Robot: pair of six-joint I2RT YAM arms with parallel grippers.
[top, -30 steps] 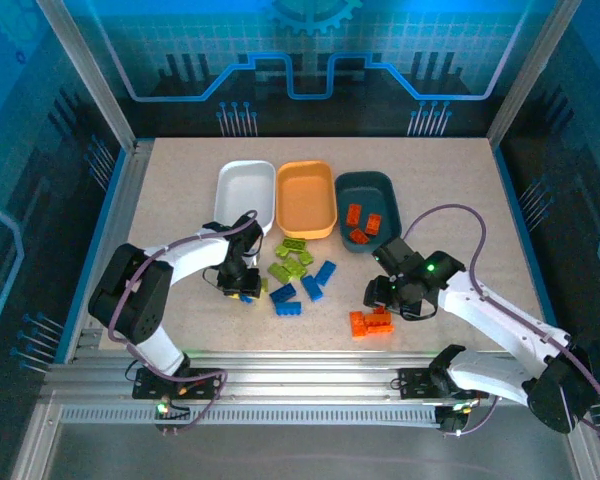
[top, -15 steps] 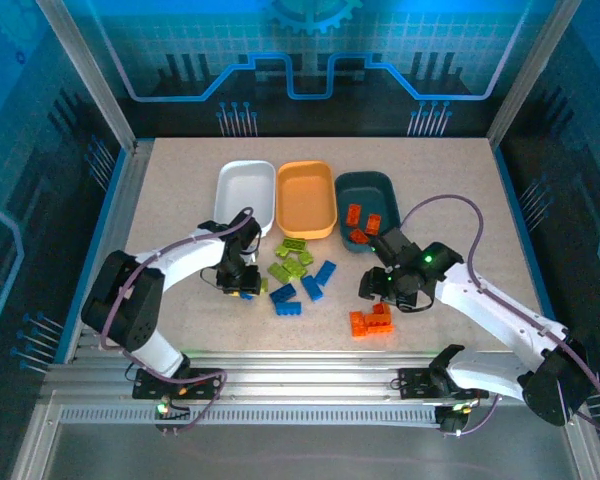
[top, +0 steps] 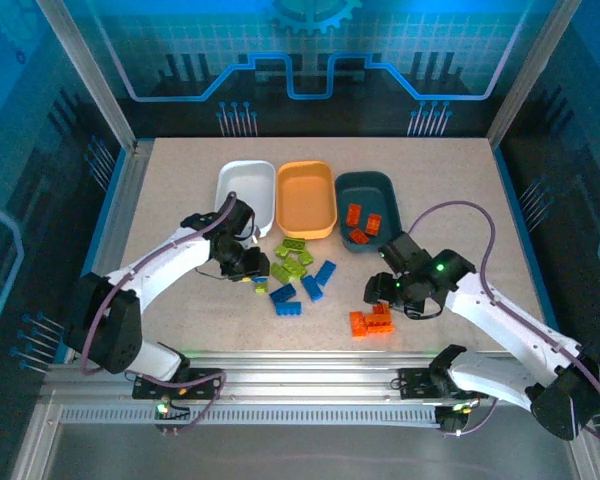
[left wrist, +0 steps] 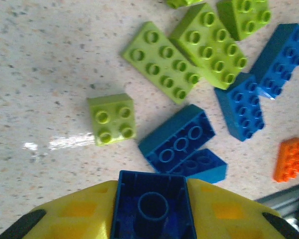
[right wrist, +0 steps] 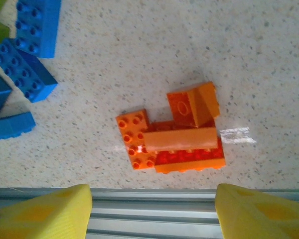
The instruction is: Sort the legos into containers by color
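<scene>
One glossy hollow-bottomed blue brick (left wrist: pixel 152 219) sits pinched in the left hand (left wrist: pixel 150 196); the right hand (right wrist: pixel 152 195) gapes empty.

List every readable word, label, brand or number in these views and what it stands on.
No text can be read anywhere.
Studs on the lime green plastic bricks and blue plastic bricks: any embossing too blurred to read.
Blue backdrop panel: a gear and circuit-line graphic, no letters.

We see the speckled table (top: pixel 460 200): white tray (top: pixel 244 192), orange tray (top: pixel 306 200) and teal tray (top: pixel 365 182) beyond the left gripper (top: pixel 248 268), loose legos (top: pixel 298 262) between it and the right gripper (top: pixel 378 293).
</scene>
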